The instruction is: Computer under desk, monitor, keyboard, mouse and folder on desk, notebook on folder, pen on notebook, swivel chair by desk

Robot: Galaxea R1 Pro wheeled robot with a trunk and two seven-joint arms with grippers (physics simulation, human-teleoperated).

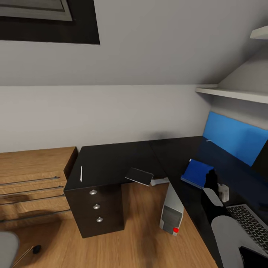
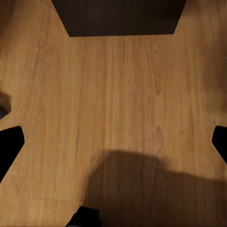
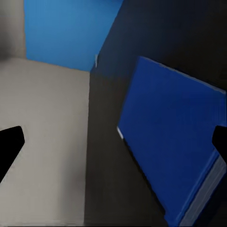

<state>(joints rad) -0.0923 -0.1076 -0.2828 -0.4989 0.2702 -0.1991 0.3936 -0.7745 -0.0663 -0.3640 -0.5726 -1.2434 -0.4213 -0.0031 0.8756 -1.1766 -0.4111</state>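
Observation:
A thick blue folder lies flat on the black desk, left of the monitor with its blue screen. My right gripper hovers open just above the folder's near edge, holding nothing. The keyboard lies under my right forearm. A white pen and a flat dark notebook rest at the desk's front edge. The computer tower stands under the desk. My left gripper is open over the wooden floor.
A black drawer unit supports the desk's left end. A wooden dresser stands to its left. The grey swivel chair shows at the bottom left corner. White shelves hang above the monitor.

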